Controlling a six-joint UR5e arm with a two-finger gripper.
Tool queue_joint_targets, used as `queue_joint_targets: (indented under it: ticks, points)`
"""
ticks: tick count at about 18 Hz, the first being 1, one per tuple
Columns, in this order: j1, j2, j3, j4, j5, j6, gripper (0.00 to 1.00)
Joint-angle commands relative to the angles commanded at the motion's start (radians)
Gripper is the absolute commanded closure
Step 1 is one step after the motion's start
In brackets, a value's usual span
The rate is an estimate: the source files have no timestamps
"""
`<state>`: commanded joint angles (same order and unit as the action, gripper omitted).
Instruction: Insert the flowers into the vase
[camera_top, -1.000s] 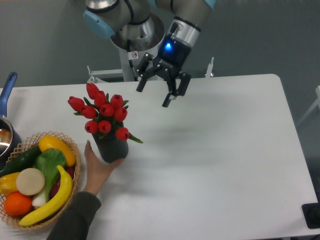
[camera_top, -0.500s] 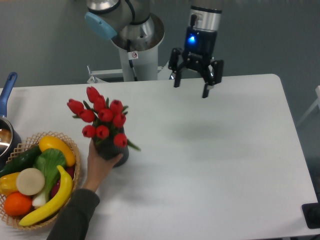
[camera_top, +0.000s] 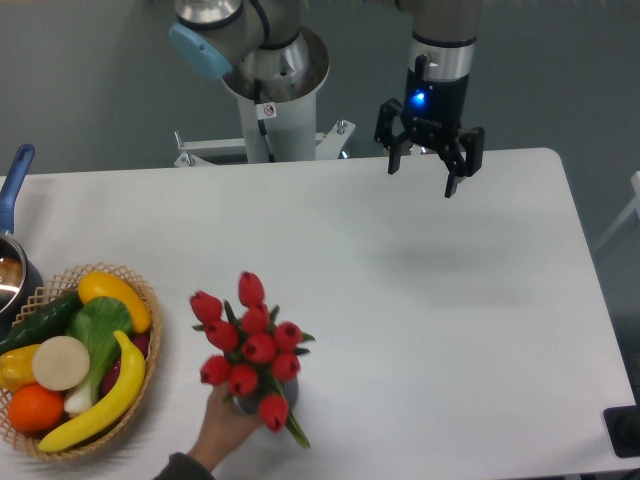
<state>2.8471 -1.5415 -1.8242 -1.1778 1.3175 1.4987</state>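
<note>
The flowers, a bunch of red tulip buds with green leaves, stand in the dark grey vase, which is mostly hidden under them. A person's hand holds the vase at the table's front left. My gripper hangs open and empty above the table's far edge, right of the middle, far from the flowers.
A woven basket of fruit and vegetables sits at the left edge. A pot with a blue handle is at the far left. The robot's base column stands behind the table. A dark object sits at the front right corner.
My gripper has moved right along the far edge, away from the flowers. The hand has carried the vase with the flowers toward the front of the table and a little right.
</note>
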Motion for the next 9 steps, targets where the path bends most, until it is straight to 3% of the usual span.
queue_joint_targets:
  ticks: [9]
  points:
    - [-0.034,-0.065,0.164,-0.247,0.153,0.020,0.00]
